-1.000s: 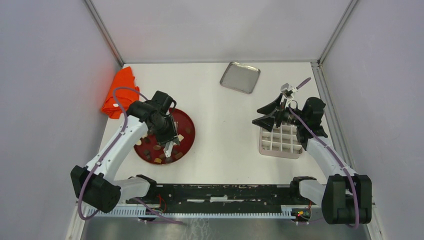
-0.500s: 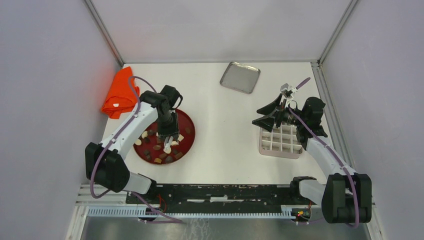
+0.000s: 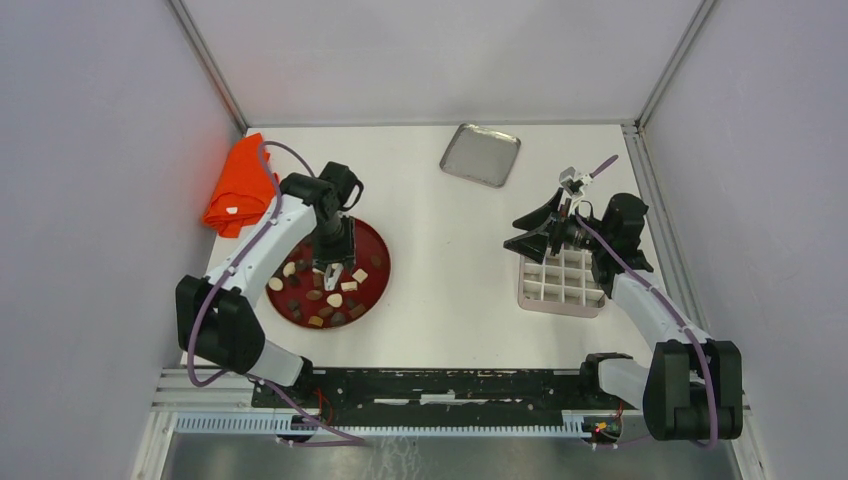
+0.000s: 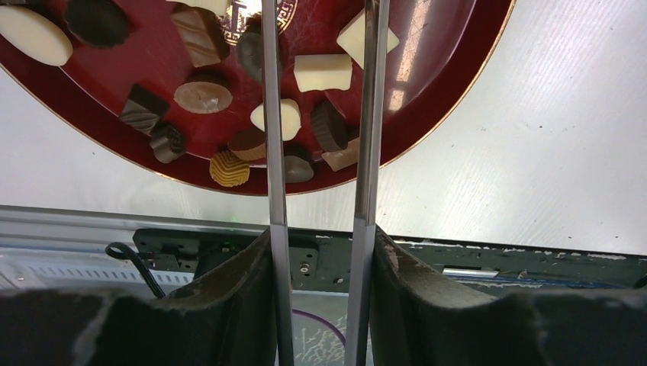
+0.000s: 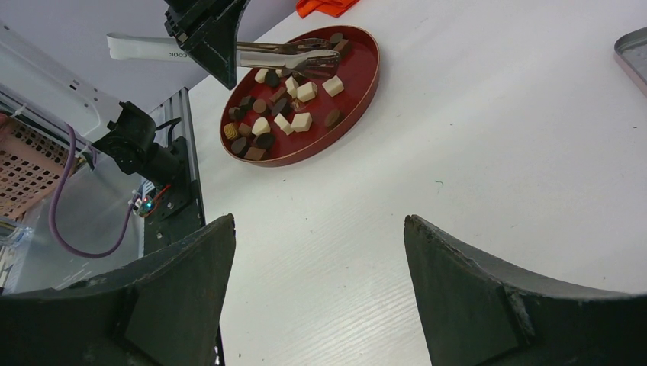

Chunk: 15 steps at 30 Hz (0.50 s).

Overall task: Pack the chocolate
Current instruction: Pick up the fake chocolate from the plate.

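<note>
Holding the long shiny metal tongs: that's the left end effector, closed on them, one blade against each finger, blades a little apart.
Tong tips: stretched out ahead of the left end effector, low over the round dark-red plate; can't tell if they touch anything.
Small chocolate pieces: dark brown, tan and cream-white, all lying on the plate right in front of the left end effector. A cream square and a dark round one sit between the two blades, the rest mostly outside them.
Right end effector: wide open, not gripping anything, with the plate far ahead of it across the white desk.
White gridded box: just beside the right end effector, on its arm's base side.
Flat metal tray: beyond both end effectors, nearer the right one.
Orange cloth: near the left end effector, on its outer side, off the plate.
</note>
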Each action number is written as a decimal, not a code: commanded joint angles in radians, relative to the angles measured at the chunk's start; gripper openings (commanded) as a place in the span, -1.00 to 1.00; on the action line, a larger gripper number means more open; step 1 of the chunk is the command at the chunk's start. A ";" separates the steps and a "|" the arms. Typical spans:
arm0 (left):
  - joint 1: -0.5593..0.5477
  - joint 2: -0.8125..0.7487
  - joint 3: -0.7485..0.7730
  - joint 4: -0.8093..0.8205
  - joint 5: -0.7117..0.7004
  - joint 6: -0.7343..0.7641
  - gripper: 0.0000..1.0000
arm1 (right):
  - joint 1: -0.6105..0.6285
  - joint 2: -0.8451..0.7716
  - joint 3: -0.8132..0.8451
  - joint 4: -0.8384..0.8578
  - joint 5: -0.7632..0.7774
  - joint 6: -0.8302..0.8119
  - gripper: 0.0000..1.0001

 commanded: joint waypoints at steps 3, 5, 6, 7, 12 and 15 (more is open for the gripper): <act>0.013 0.026 0.023 0.029 0.012 0.065 -0.06 | -0.004 0.005 0.027 0.024 -0.015 0.000 0.73; 0.019 0.032 0.026 0.037 0.018 0.072 -0.06 | -0.003 0.006 0.028 0.024 -0.016 -0.002 0.73; 0.022 0.035 0.027 0.041 0.025 0.077 -0.06 | -0.003 0.006 0.028 0.024 -0.016 -0.003 0.73; 0.024 0.038 0.027 0.044 0.030 0.078 -0.06 | -0.002 0.007 0.028 0.024 -0.014 -0.003 0.73; 0.029 0.054 0.019 0.054 0.039 0.088 -0.06 | -0.003 0.011 0.027 0.024 -0.016 -0.003 0.73; 0.037 0.057 0.011 0.058 0.038 0.094 -0.06 | -0.003 0.013 0.028 0.024 -0.017 -0.003 0.73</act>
